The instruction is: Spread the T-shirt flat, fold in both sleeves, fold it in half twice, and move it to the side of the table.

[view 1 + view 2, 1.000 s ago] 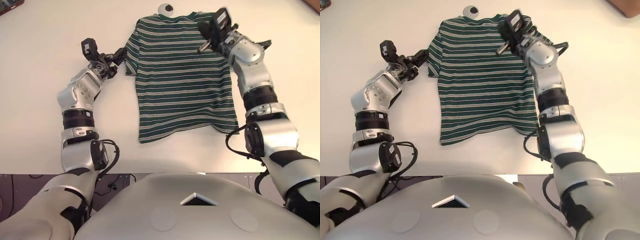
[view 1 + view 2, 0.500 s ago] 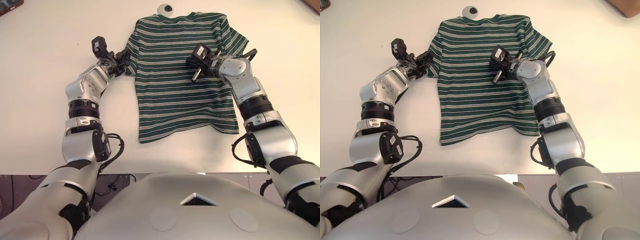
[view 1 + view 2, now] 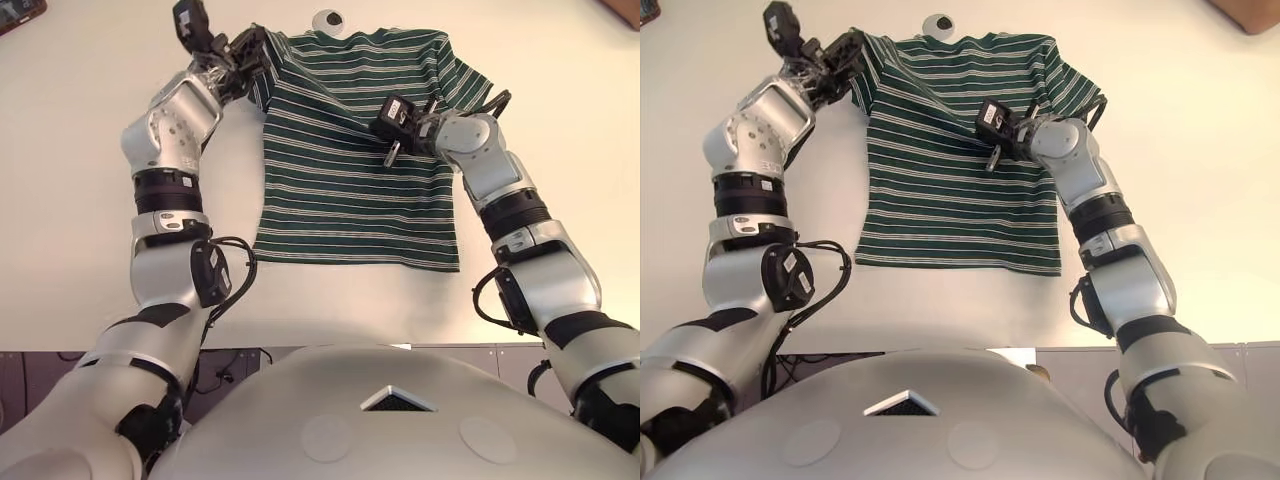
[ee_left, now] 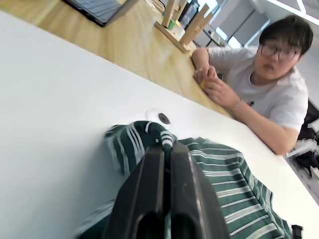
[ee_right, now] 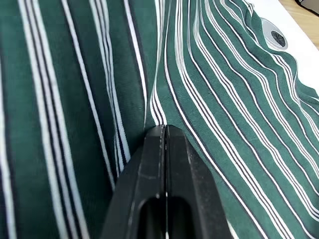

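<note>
The green T-shirt [image 3: 350, 200] with thin white stripes lies on the white table [image 3: 70, 200], collar at the far side. My left gripper [image 3: 250, 48] is shut on its left sleeve [image 4: 130, 142] and holds it raised near the far left shoulder. A taut crease runs from that sleeve across the chest to my right gripper [image 3: 392, 135]. That gripper is shut, its fingertips [image 5: 160, 133] touching the cloth where a ridge starts. I cannot tell whether cloth is pinched there. The right sleeve [image 3: 468, 80] lies spread out, and the hem [image 3: 350, 262] is nearly straight.
A small round eye-like disc [image 3: 330, 17] lies just beyond the collar. The white tabletop extends wide on both sides of the shirt. Its near edge [image 3: 300, 345] runs close below the hem. A dark object [image 3: 18, 10] and a brown one [image 3: 1250, 12] sit at the far corners.
My left gripper carried the left sleeve up and toward the far left, tightening the shirt and straightening the hem. My right gripper came from the right shoulder to the chest, then stayed.
</note>
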Controlling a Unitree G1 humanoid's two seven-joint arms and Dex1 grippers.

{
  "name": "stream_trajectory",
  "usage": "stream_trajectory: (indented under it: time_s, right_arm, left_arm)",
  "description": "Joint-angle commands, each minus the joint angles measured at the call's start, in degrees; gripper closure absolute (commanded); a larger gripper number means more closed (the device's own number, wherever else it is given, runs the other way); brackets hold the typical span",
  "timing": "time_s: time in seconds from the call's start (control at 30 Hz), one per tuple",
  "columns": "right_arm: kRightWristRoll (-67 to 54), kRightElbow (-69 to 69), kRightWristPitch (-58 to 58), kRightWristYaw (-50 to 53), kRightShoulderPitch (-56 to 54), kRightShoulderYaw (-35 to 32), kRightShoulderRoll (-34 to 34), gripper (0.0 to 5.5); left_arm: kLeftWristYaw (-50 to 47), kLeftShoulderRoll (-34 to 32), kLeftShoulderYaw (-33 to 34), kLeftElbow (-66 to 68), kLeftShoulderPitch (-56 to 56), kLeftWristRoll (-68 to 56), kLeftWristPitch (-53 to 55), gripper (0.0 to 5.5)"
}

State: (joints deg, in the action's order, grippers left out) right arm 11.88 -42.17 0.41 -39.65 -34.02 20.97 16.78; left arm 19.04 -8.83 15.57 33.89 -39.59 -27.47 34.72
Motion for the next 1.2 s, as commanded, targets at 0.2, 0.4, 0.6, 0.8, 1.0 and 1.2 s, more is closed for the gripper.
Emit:
stream_trajectory:
  time_s: [0.2, 0.4, 0.6, 0.8, 1.0, 1.2]
  right_arm:
    - [3.6, -4.8, 4.5, -2.3, 5.2, 4.4, -0.5, 5.5]
    - [3.6, -5.6, 4.3, -1.7, 4.7, 4.6, -0.8, 5.5]
    - [3.4, -5.0, 4.5, -1.6, 5.1, 5.0, -0.4, 5.5]
    - [3.1, -4.1, 4.8, -1.6, 6.1, 5.0, 0.8, 5.5]
    - [3.3, -5.0, 4.3, -1.6, 5.4, 5.1, 0.9, 5.5]
    - [3.6, -5.9, 3.9, -1.5, 4.7, 5.3, 0.7, 5.5]
  left_arm:
    - [-5.6, 5.3, -11.8, 12.6, -5.8, 13.0, -0.8, 4.7]
    - [-6.7, 5.4, -14.6, 12.9, -3.8, 17.9, -3.7, 4.04]
    - [-3.3, -0.9, -10.0, -12.4, 7.0, 13.6, 2.5, 4.04]
    - [-1.8, -5.3, -4.5, -26.9, 15.4, 7.9, 12.2, 4.04]
    - [-1.0, -2.2, -3.6, -17.4, 14.5, 6.7, 8.7, 4.04]
    - [0.6, -1.3, -2.9, 1.0, 9.3, 7.8, 1.5, 4.04]
